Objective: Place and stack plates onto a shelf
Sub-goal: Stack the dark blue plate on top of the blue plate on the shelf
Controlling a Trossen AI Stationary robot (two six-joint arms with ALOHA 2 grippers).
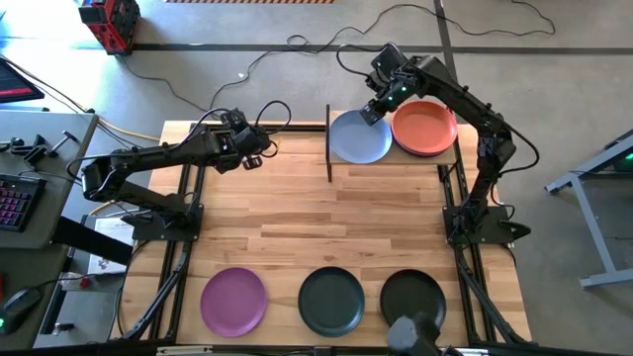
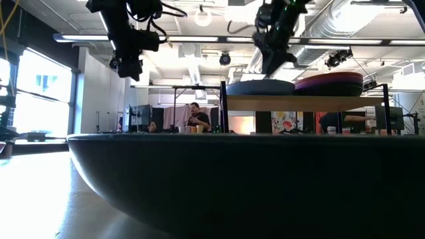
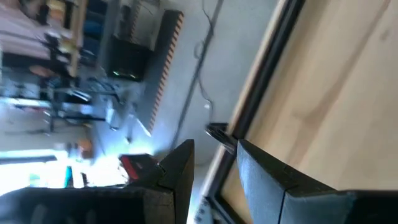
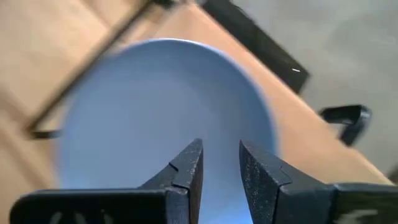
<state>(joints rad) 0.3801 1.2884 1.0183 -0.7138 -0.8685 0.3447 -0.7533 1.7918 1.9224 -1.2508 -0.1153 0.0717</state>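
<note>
The pale blue plate [image 1: 358, 138] lies flat and face up on the left half of the shelf [image 1: 336, 176], in the upper centre of the high view. It is round, so it has no long axis to speak of. Just right of it, rims touching or nearly so, the orange plate [image 1: 424, 128] tops a stack on the shelf's right half. In the low view a purple plate [image 2: 330, 81] shows in that stack, level with the blue one.

The right gripper [image 1: 373, 112] hangs over the blue plate's upper right edge. In its wrist view the two dark fingers [image 4: 186, 171] stand a narrow gap apart with nothing between them, the plate lying beyond their tips.

The left gripper [image 1: 253, 157] waits at the upper left of the table [image 1: 326, 227], well apart from the shelf, its fingers [image 3: 180, 171] slightly parted and empty.

Along the lower edge of the high view lie another purple plate [image 1: 233, 301] at left and two dark grey plates [image 1: 331, 300] to its right, all flat.
</note>
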